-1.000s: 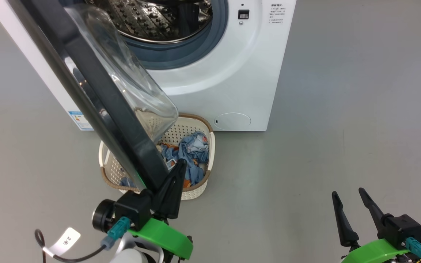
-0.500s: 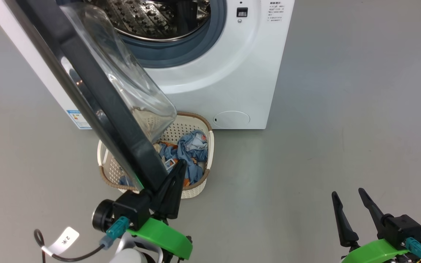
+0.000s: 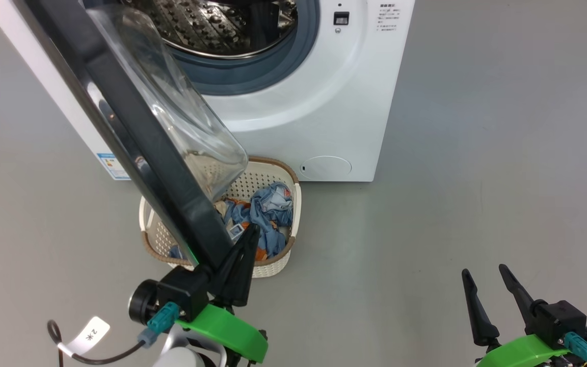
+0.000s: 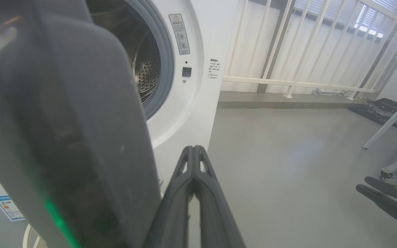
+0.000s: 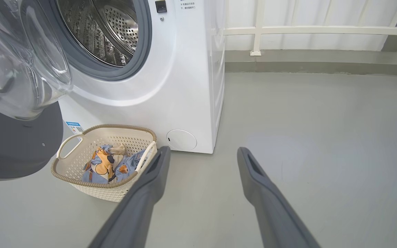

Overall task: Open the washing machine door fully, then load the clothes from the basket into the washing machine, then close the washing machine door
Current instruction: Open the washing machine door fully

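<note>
The white washing machine (image 3: 324, 102) stands with its steel drum (image 3: 212, 25) exposed. The washing machine door (image 3: 135, 137) hangs swung out towards me, glass bowl (image 3: 181, 117) facing the drum. My left gripper (image 3: 251, 228) is shut on nothing and lies along the drum-facing side of the door's lower black rim (image 4: 64, 144); its fingers (image 4: 193, 162) are pressed together. Under the door sits the basket (image 3: 273, 265) holding the clothes (image 3: 268, 214). My right gripper (image 3: 483, 271) stands open and empty over bare floor at the lower right, far from the basket (image 5: 105, 129) and clothes (image 5: 102, 165).
Grey floor (image 3: 477, 153) stretches to the right of the machine. A white railing (image 4: 288, 51) runs behind it, and a table leg and castor (image 4: 391, 168) stand at the far right. The door overhangs the basket's left half. A blue label (image 3: 112, 165) marks the machine's side.
The whole head picture has shifted a little, so the camera has moved. The door, the basket and both grippers keep the same places relative to each other.
</note>
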Available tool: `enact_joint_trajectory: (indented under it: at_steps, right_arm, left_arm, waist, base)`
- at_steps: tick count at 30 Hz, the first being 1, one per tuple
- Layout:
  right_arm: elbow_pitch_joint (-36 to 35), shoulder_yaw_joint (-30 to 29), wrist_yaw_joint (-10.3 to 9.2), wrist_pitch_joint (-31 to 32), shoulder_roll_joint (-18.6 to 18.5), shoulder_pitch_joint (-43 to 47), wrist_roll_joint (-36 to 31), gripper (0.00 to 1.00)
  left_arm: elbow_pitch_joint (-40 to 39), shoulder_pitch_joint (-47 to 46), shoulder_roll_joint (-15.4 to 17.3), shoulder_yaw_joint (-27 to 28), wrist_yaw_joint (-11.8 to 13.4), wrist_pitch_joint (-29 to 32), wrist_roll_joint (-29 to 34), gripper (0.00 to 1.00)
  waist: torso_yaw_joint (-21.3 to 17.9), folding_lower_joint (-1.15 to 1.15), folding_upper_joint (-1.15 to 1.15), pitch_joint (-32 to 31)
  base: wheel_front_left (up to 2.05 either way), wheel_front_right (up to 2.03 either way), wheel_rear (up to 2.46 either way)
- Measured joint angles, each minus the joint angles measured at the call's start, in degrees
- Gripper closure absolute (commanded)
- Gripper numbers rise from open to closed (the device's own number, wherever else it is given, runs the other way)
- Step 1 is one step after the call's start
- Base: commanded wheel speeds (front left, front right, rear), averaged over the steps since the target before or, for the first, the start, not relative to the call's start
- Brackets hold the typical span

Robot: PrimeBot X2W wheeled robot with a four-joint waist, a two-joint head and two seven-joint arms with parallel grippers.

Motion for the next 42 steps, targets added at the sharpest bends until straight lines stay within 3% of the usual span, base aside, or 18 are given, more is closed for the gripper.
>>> enact_joint_trajectory:
  at_steps: [42]
  right_arm:
    - [0.5,0.0,0.0,0.0,0.0,0.0,0.3,0.0]
  left_arm:
    - [-6.1,5.9,2.8,0.5,4.2,2.5,-2.7,1.0]
  waist:
    - [5.8,0.0,0.0,-0.1]
  base:
    - [0.0,0.0,0.0]
